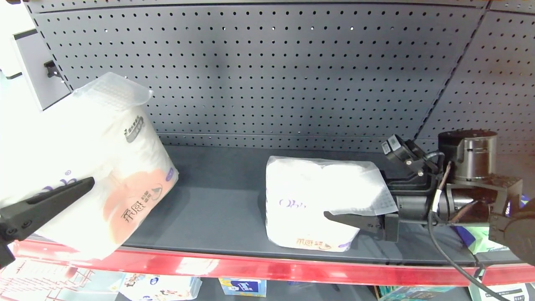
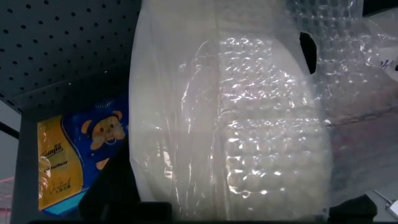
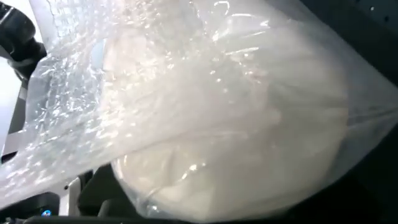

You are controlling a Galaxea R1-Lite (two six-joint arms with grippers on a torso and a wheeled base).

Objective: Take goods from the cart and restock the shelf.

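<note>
Head view, placing step: left gripper (image 1: pixel 79 175) clamped on tilted pack 1 (image 1: pixel 104 167), raised over front edge of shelf (image 1: pixel 217 200); pack 2 (image 1: pixel 309 196) resting on shelf with right gripper (image 1: pixel 334 205) clamped on it. Needs next: lowering pack 1 onto bare shelf space, then release. Grey pegboard (image 1: pixel 267 75) behind.

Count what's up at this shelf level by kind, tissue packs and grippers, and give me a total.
Tissue packs: 2 (left tissue pack, right tissue pack)
Grippers: 2 (left gripper, right gripper)
Total: 4
</note>
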